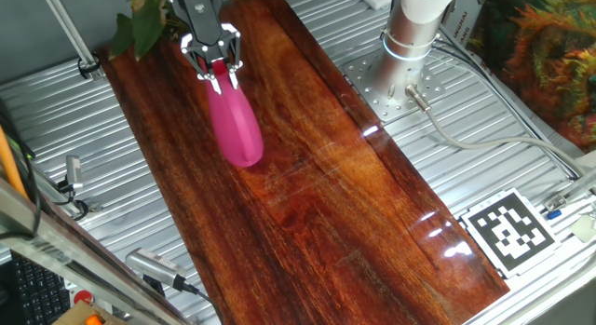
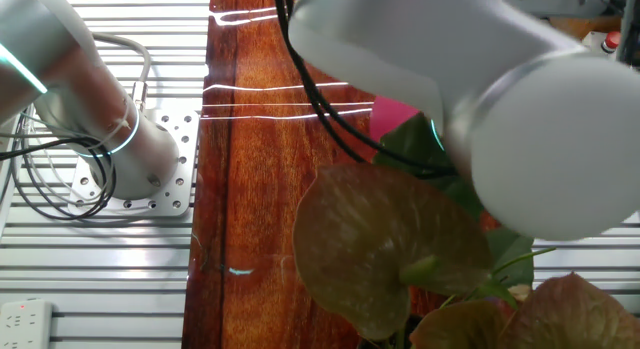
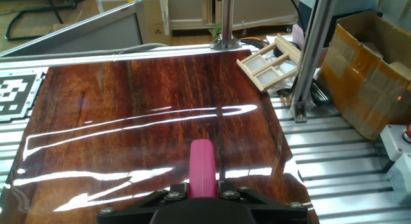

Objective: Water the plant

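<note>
The gripper (image 1: 213, 60) is clamped on the narrow neck of the pink watering can (image 1: 235, 127), which hangs tilted above the dark wooden board (image 1: 326, 176), its wide body pointing toward the middle of the board and its thin end up between the fingers. In the hand view the can (image 3: 202, 167) shows as a pink strip running out from between the jaws over the glossy wood. The plant (image 1: 140, 22) sits at the far corner of the board, just beside the gripper, with only a few pointed green leaves in view. From the other fixed view its broad leaves (image 2: 385, 244) fill the foreground, partly under the robot arm (image 2: 520, 119), and a sliver of the pink can (image 2: 392, 114) peeks out behind them.
</note>
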Controlling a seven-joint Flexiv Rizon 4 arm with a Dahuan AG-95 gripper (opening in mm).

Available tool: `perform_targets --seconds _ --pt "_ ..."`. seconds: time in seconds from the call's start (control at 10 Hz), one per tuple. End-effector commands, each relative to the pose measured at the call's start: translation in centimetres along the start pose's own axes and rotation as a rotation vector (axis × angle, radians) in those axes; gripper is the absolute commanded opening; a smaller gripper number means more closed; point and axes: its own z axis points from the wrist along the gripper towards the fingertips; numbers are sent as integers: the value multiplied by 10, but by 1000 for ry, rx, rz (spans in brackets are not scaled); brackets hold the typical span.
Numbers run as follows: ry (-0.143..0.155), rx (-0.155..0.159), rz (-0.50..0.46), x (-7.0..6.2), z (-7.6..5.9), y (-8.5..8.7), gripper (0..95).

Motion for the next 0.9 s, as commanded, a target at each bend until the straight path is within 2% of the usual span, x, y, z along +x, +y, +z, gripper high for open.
perform_targets --seconds 0.1,0.4,0.5,0.7,0.9 --pt "-14 -1 -4 -2 -7 -1 0" --pt "-36 -1 -8 -1 -7 -1 0" --pt "-32 -1 -14 -1 -6 -1 0" --pt "-57 -2 -11 3 -3 -1 0" --pt "-58 1 -16 6 0 -2 0"
